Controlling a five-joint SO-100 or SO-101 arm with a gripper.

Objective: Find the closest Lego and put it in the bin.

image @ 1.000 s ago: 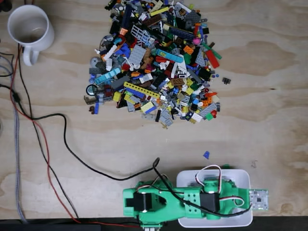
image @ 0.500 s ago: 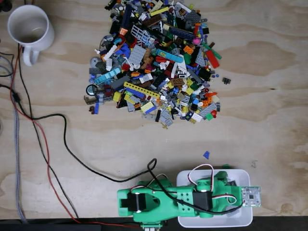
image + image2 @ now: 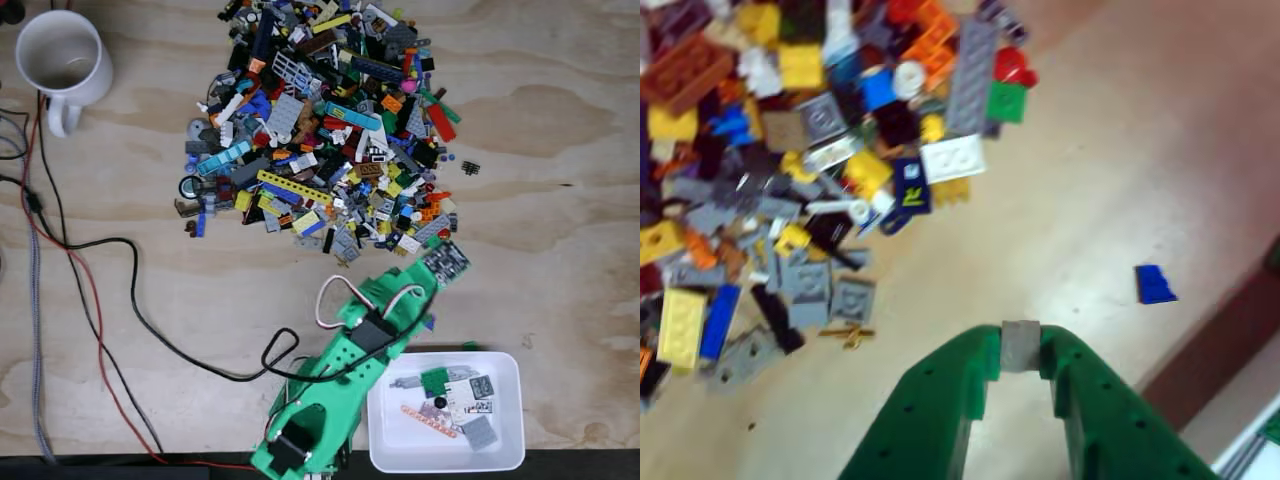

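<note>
1. Swung away from above the bin [image 3: 500, 455], the green arm [image 3: 345, 385] now reaches diagonally toward the Lego pile [image 3: 320, 120].
2. Gripper [image 3: 1020, 352]: closed on a small grey piece [image 3: 1020, 345], above bare table [image 3: 560, 200].
3. Bin: several pieces inside, right of the arm's base in the fixed view.
4. Nearby: loose blue piece [image 3: 1154, 284], black cable [image 3: 150, 320], white mug [image 3: 62, 60].

A hobbyist's workbench is showing here: a bare plywood table [image 3: 560, 130] is serving as the work surface. Loose black and red cables [image 3: 90, 290] are trailing across it beside a white mug [image 3: 62, 60], and a green 3D-printed arm [image 3: 345, 385] is reaching toward a heaped Lego pile [image 3: 320, 125].
</note>
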